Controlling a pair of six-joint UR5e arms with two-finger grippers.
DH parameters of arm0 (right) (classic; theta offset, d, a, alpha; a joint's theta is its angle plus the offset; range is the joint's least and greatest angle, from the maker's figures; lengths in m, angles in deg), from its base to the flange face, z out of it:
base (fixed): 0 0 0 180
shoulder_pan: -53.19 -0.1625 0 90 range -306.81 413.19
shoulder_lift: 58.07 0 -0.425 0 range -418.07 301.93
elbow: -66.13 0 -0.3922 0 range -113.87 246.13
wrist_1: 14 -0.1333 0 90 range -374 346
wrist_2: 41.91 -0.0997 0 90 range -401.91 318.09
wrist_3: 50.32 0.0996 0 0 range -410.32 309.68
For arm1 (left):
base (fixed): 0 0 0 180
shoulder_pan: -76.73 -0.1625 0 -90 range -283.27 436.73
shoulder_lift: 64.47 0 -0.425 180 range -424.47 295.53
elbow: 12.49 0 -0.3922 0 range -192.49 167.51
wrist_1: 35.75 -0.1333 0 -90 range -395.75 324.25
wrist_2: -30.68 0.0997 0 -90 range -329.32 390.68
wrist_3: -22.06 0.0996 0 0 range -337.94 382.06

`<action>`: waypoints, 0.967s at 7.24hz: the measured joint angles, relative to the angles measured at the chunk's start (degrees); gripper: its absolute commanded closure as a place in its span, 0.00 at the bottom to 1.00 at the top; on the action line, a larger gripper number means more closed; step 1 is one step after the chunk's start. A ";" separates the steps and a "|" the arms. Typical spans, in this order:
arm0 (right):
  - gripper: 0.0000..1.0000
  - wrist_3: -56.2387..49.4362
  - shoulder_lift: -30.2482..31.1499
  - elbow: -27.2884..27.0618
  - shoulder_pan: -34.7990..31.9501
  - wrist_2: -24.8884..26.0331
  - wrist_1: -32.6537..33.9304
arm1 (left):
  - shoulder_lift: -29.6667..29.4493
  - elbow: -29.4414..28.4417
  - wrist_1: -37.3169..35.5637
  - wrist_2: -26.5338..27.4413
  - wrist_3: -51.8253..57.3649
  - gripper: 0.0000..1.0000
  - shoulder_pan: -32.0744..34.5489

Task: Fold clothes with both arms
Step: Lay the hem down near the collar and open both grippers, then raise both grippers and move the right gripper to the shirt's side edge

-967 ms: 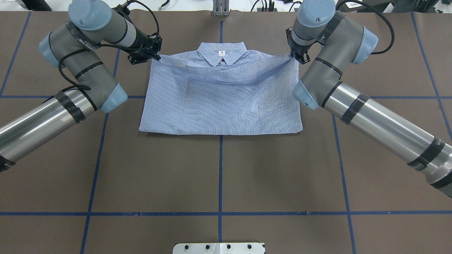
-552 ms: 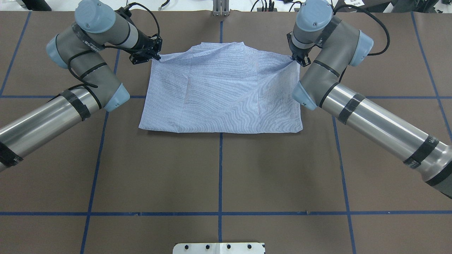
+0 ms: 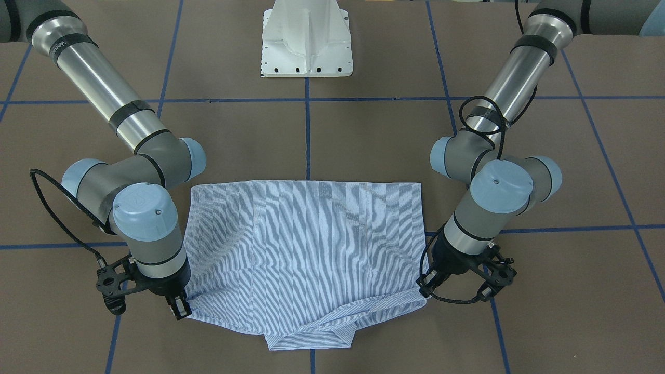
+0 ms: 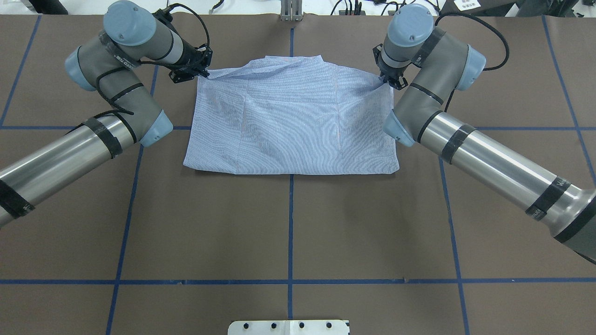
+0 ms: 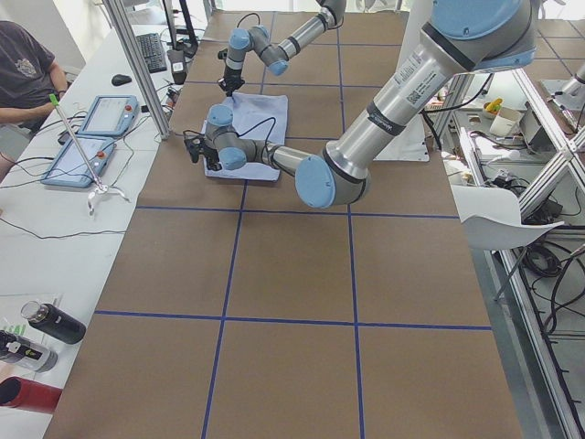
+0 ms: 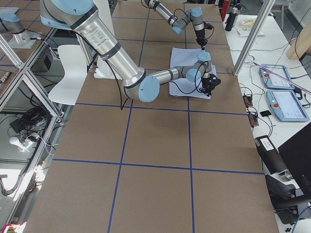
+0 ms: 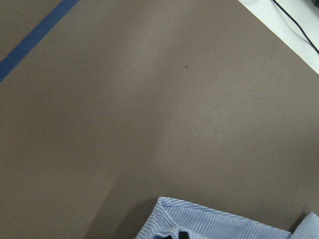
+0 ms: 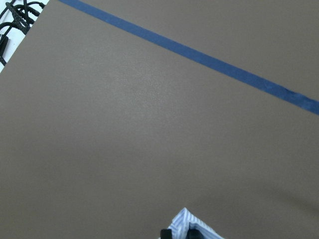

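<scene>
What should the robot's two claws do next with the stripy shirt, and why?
Probably open both claws and let go. The left claw and right claw hold the folded-over corners of the shirt at its far edge, and the cloth already lies nearly flat.

shirt (image 7: 219, 226) cut off at wrist views' lower edge, left gripper (image 4: 204, 74) tips buried in its fabric

Brown table (image 7: 149, 124) fills most of the frame, with a blue tape line (image 7: 37, 35) crossing the upper left corner, a white strip (image 7: 279, 20) carrying a black cable (image 7: 299, 29) at upper right, and a bunched edge of the light blue striped shirt (image 7: 219, 226) along the bottom right
</scene>
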 measured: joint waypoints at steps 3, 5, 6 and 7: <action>0.17 -0.88 0.16 -2.89 -2.07 -2.72 0.87 | 2.99 3.44 1.18 -0.01 0.48 0.55 0.85; 0.16 -0.32 6.48 -15.54 -1.76 -5.17 6.18 | 3.97 5.11 1.99 -0.21 1.03 0.51 1.25; 0.15 0.69 11.73 -23.73 -0.21 -5.43 8.26 | 4.90 6.80 2.88 -0.40 1.31 0.51 1.62; 0.15 2.50 17.01 -31.25 1.71 -5.42 9.31 | 6.45 9.81 3.84 -0.52 1.42 0.51 1.87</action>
